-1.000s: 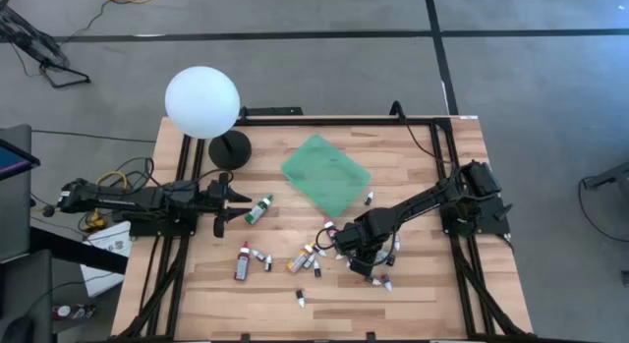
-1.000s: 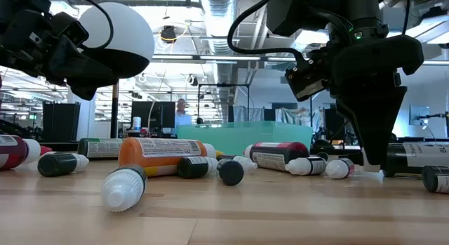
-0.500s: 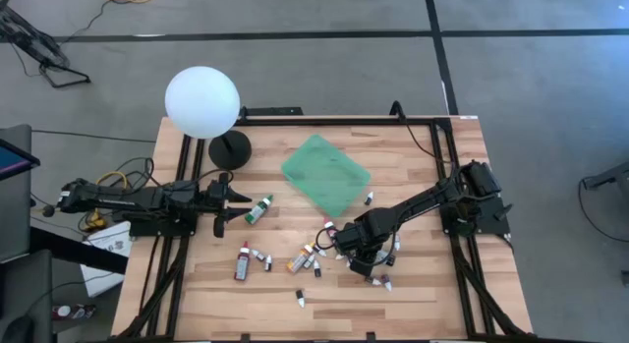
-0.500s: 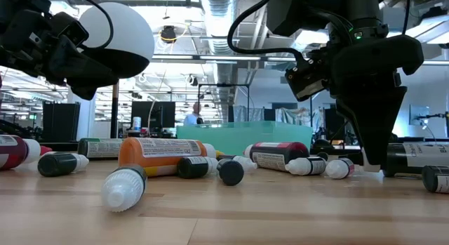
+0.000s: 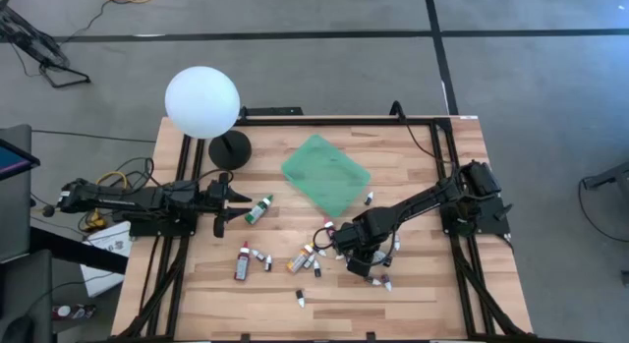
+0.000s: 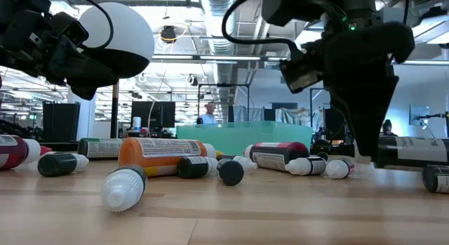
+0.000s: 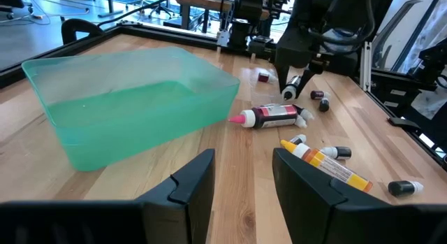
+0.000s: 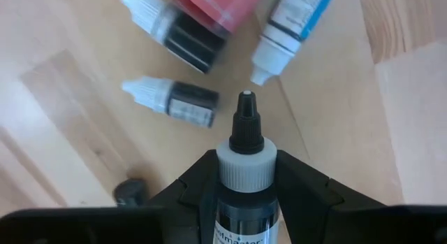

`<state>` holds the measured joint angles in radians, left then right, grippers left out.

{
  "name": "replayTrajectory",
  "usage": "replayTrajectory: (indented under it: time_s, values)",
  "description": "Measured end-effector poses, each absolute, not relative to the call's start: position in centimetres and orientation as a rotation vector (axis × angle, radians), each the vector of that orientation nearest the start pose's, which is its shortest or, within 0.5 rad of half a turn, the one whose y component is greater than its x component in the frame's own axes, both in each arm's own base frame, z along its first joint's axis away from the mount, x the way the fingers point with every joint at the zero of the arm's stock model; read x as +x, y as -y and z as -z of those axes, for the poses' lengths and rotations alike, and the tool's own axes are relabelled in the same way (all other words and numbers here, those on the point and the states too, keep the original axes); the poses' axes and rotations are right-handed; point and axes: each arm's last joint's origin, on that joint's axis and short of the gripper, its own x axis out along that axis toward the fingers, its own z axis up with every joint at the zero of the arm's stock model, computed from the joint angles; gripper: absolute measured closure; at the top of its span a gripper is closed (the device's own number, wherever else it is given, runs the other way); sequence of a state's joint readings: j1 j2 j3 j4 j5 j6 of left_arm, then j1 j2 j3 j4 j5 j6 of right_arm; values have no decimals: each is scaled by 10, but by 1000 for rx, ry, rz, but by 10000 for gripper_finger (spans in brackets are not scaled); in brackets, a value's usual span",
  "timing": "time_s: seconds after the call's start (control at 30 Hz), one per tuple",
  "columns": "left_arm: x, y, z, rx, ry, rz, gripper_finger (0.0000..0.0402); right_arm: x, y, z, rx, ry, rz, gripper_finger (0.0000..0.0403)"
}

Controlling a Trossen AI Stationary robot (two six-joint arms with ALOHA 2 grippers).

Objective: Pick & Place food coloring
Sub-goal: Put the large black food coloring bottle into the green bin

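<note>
Food coloring bottles lie scattered on their sides on the wooden table [image 5: 295,294]: an orange one [image 6: 165,154], a pink-capped one [image 7: 272,117], a green-capped one [image 5: 260,208] and several small white-tipped ones [image 5: 307,259]. My right gripper [image 5: 360,258] points down among them, shut on a dark bottle with a white cap [image 8: 242,167]. My left gripper [image 7: 243,181] waits level at the table's left, open, with nothing between its fingers. The green tray [image 5: 326,174] stands at the far middle. My right gripper pinches the dark bottle at its ribbed white cap [image 8: 243,173], one finger on each side. The fingers come from above, pointing down, and lie across the bottle. The bottle lies level in the hold, its labelled body [image 6: 415,151] just clear of the wood.
A white globe lamp [image 5: 202,102] on a black base stands at the far left. Two small dropper bottles [image 8: 174,97] and a white-and-blue one [image 8: 290,27] lie right under my right gripper. A person walks in the room behind the table.
My right gripper has risen a little with the dark bottle. The bottle lay on the wood before and now hangs level just above it. My left gripper has kept still.
</note>
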<state>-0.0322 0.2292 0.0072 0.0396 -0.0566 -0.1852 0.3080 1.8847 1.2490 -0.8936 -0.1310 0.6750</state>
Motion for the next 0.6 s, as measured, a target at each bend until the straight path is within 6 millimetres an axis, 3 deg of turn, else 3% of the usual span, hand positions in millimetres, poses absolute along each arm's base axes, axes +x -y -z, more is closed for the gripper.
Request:
replayTrajectory:
  time_s: [0.6]
  values:
    - [110,2,-151,-184,-179,-42,264,324,-107,-168,394,-1566,174,285]
